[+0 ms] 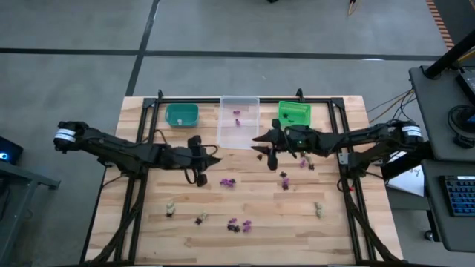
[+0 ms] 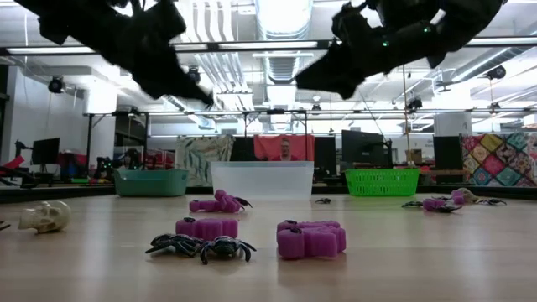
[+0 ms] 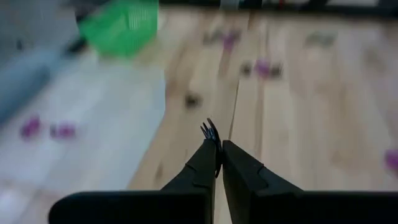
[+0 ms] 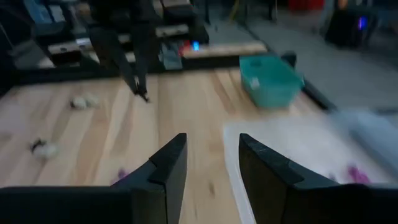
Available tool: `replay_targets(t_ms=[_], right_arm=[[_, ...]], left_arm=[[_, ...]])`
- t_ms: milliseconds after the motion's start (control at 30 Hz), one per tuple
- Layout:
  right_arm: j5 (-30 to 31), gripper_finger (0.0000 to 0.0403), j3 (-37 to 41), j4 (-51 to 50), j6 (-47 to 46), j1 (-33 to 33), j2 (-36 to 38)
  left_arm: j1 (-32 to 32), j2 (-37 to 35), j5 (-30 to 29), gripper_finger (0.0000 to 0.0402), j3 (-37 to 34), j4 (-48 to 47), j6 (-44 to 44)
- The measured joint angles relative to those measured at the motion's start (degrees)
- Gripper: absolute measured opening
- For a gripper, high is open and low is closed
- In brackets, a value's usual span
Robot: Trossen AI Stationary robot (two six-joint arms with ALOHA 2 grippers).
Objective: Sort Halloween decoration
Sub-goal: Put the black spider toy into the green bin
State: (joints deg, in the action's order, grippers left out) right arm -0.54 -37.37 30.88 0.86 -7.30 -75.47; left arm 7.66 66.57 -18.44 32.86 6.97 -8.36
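- Jaws of the left gripper (image 3: 219, 163) are clenched on a tiny black plastic spider trinket (image 3: 211, 131); only its thin legs project past the tips, so the hold is marginal.
- Jaws of the right gripper (image 4: 212, 163) stand released, with nothing between them, above the near end of the clear plastic bin (image 1: 239, 121).
- Risk, drop: the black plastic spider trinket is pinched at its edge. A quick swing of the left arm could shake it loose onto the wooden surface (image 1: 245, 200), short of any bin.
- Risk, wrong bin: the clear plastic bin already holds small purple trinkets (image 1: 237, 113), and it lies just beside the left gripper's path. The green plastic basket (image 1: 294, 113) holds a dark piece, which suggests black items belong there; release over the clear bin would spoil the sort.
- Risk, collision: in the high view both grippers hover near each other in front of the clear bin. Reaching the green basket would carry the left arm across the right arm's position. Contact between the arms is likely unless the right arm moves away first.
- Risk, bin displacement: the teal plastic bin (image 1: 182, 115) and the other two are light and appear unsecured; a low pass could push one.
- Remaining trinkets, purple, black and pale beige (image 1: 171, 208), lie scattered over the middle and near part of the surface, a black one close to the clear bin.
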Motion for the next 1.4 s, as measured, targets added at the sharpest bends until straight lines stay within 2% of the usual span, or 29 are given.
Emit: replay_targets(t_ms=[100,333,533,667,933,1067,1267,1400], right_arm=[[-0.43,0.0131,0.01,11.03,2.14,1.28,-4.99],[-10.30,0.0130,-2.17,32.85,0.00,1.69,-16.60],[-15.98,0.0134,-5.20,38.73,-1.44,1.71,-22.24],[-18.53,0.0128,-6.18,38.81,-2.77,1.69,-22.92],[-19.09,0.0105,-6.22,38.67,-2.75,1.67,-22.53],[-19.21,0.0080,-6.22,38.68,-2.77,1.67,-22.53],[-19.44,0.0020,-6.22,38.67,-2.79,1.67,-22.53],[-19.41,0.0011,-6.22,38.62,-4.01,1.67,-22.55]], left_arm=[[0.00,0.93,0.00,0.0000,-1.55,11.41,2.14],[0.04,5.64,3.02,0.0000,-3.19,31.31,3.39],[0.04,9.92,5.07,0.0000,-3.76,40.21,3.35],[0.04,11.05,5.54,0.0000,-4.24,41.73,3.24],[0.02,11.14,5.53,0.0000,-3.89,42.47,3.39],[0.02,11.13,5.53,0.0000,-3.89,42.44,3.39],[0.02,11.12,5.48,0.0000,-3.89,42.26,3.39],[0.04,11.08,4.22,0.0007,-3.98,42.07,3.45]])
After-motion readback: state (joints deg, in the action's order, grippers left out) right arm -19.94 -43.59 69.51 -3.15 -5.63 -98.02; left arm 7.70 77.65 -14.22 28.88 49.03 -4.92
